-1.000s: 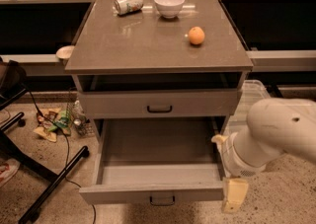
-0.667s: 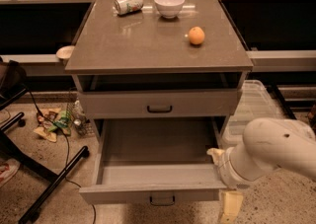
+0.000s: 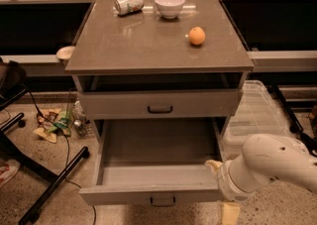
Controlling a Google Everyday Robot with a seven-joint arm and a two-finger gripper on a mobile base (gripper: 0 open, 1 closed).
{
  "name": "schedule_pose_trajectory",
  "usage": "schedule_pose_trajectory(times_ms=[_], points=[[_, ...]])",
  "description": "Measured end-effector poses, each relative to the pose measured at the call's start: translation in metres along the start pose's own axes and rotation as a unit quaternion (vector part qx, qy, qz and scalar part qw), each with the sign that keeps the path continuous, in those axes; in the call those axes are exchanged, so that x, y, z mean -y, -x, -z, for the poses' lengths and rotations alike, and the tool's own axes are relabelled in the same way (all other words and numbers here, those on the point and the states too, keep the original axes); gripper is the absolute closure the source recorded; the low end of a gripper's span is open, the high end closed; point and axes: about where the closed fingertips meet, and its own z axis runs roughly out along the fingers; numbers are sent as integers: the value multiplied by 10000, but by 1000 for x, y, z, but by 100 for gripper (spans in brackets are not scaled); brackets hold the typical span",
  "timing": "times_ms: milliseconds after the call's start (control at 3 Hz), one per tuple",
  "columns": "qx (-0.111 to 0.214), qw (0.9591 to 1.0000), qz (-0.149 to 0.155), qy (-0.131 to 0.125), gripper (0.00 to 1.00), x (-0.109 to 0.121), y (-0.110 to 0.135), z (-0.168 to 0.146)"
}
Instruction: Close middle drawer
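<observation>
**Zero closing done: drawer fully out, gripper at its corner**

Nearly all of the middle drawer (image 3: 124, 194) juts out of the cabinet, and its bare inside is showing. As the scene stands, the whole push appears to be left to do.

The gripper (image 3: 223, 188) sits low at the drawer's front right corner, at the end of the white arm (image 3: 272, 164). It is just beside the front panel, but contact cannot be confirmed. It is spread wide open, and it holds nothing visible.

The drawer's handle (image 3: 162, 200) lies across the panel, away from the gripper toward the drawer's middle. Above and beyond the gripper, the upper drawer (image 3: 114, 104) is shut or nearly so.

What remains, by my reading, is firm contact with the front and then a straight shove inward until the panel lines up with the one above.
</observation>
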Motion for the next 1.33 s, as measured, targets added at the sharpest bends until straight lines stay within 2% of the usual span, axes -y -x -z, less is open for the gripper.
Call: schedule_pose_trajectory(times_ms=[333, 667, 1000, 1333], points=[[-60, 10000, 72, 17, 0, -4, -2, -10], [-163, 9995, 175, 201, 0, -15, -13, -46], [-151, 9992, 170, 322, 19, -24, -31, -79], [-90, 9989, 176, 435, 42, -26, -43, -108]])
